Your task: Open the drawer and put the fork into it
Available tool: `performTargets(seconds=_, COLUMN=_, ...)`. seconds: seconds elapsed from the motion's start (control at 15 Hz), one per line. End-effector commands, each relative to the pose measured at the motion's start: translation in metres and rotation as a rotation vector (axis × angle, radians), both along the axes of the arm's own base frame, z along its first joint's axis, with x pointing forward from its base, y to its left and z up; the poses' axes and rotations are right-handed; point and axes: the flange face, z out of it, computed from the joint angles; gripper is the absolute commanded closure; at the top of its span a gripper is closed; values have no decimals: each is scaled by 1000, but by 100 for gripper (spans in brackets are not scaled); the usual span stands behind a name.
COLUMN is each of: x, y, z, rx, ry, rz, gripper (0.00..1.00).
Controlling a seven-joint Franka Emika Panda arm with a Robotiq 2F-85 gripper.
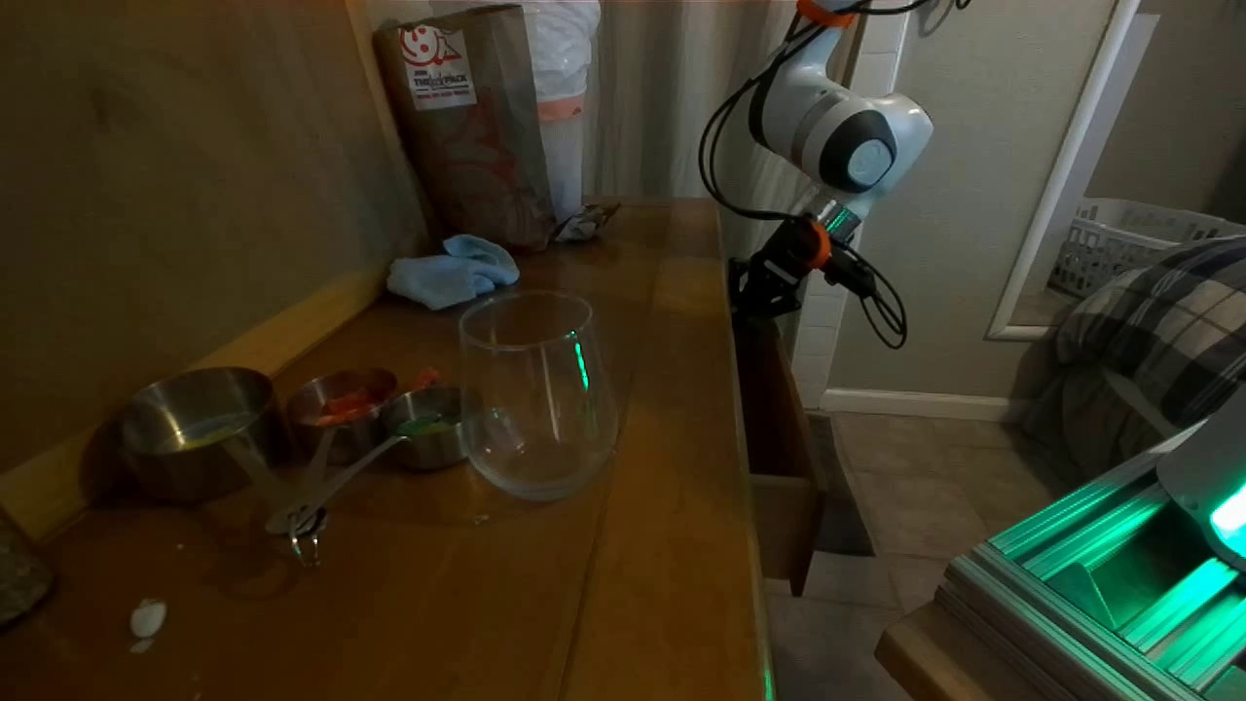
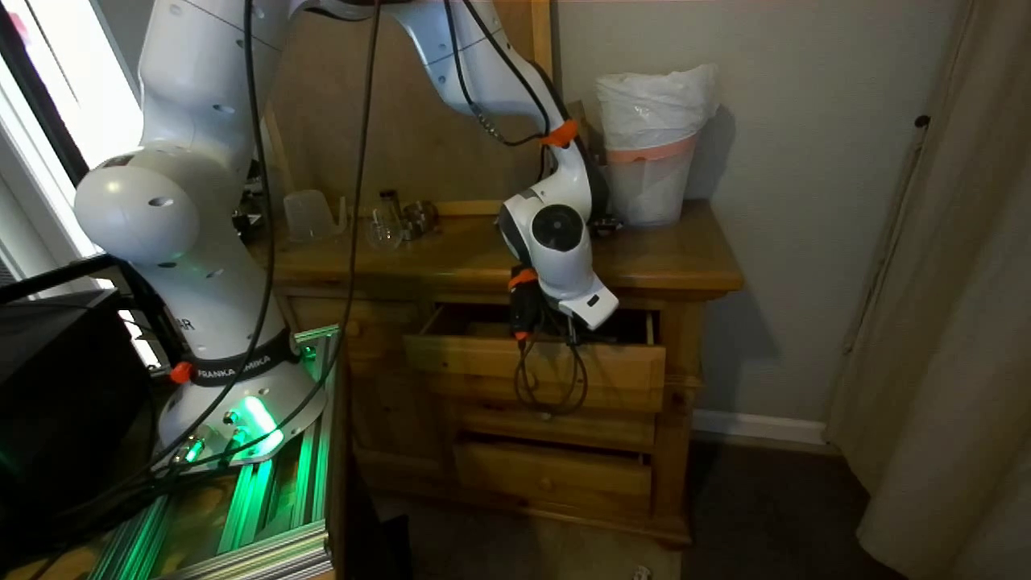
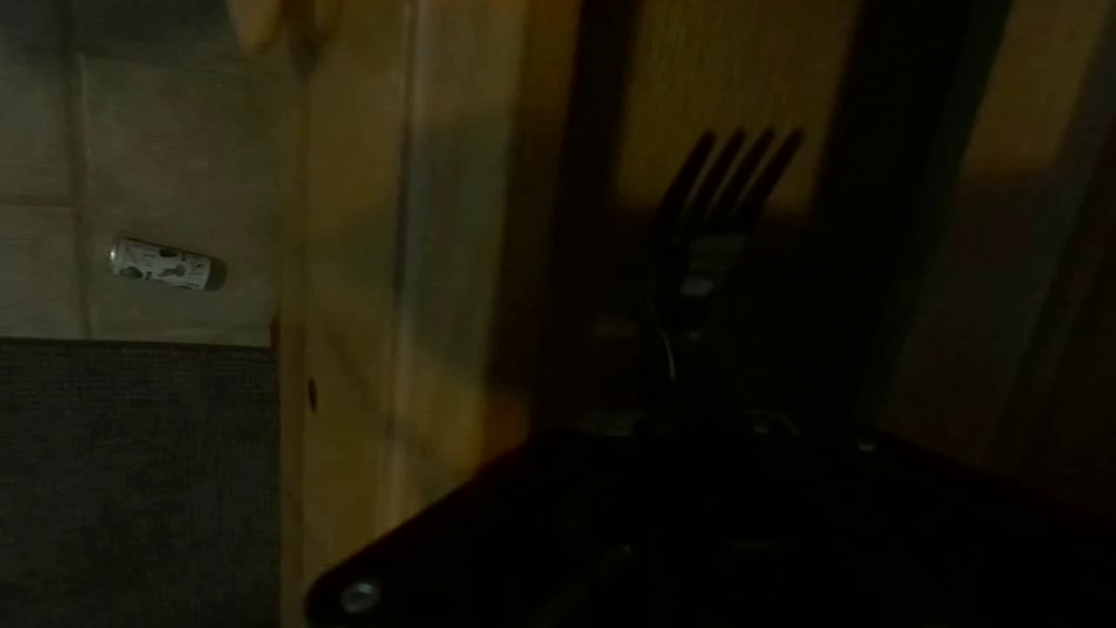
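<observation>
The brown wooden drawer [image 1: 787, 531] is pulled open below the tabletop. Its front [image 2: 463, 362] shows in an exterior view, and its rim [image 3: 458, 218] runs down the wrist view. My gripper [image 1: 751, 290] points down at the drawer's opening; in an exterior view the hand and the drawer front mostly hide it. In the wrist view the gripper [image 3: 689, 423] is very dark. The fork [image 3: 719, 196] sticks out of the jaws with its tines away from them, dark against the lit drawer floor. Its handle disappears between the jaws, which look shut on it. Both exterior views hide the fork.
A clear glass [image 1: 537, 419], metal measuring cups [image 1: 200, 428], a blue cloth [image 1: 453, 273] and a paper bag [image 1: 467, 127] stand on the cabinet top [image 1: 672, 487]. A lower drawer [image 2: 556, 475] is partly open. A can [image 3: 161, 264] lies on the floor. Cables [image 2: 556, 395] hang before the drawer front.
</observation>
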Motion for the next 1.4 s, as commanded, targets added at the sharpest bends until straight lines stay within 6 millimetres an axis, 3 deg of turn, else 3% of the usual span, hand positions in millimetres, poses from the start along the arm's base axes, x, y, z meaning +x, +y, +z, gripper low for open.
performTargets(seconds=0.0, x=7, y=9, z=-16, rx=-18, ry=1, rz=-1, gripper=98)
performTargets(seconds=0.53, x=8, y=10, z=-20, rx=-19, ry=18, rz=-5, gripper=98)
performTargets(seconds=0.6, x=8, y=10, z=-19, rx=-19, ry=18, rz=-6, gripper=68)
performTargets(seconds=0.93, x=9, y=8, z=-16, rx=-21, ry=17, rz=-13, gripper=49)
performTargets(seconds=1.33, x=5, y=3, z=3, rx=-25, ry=5, rz=-13, gripper=38)
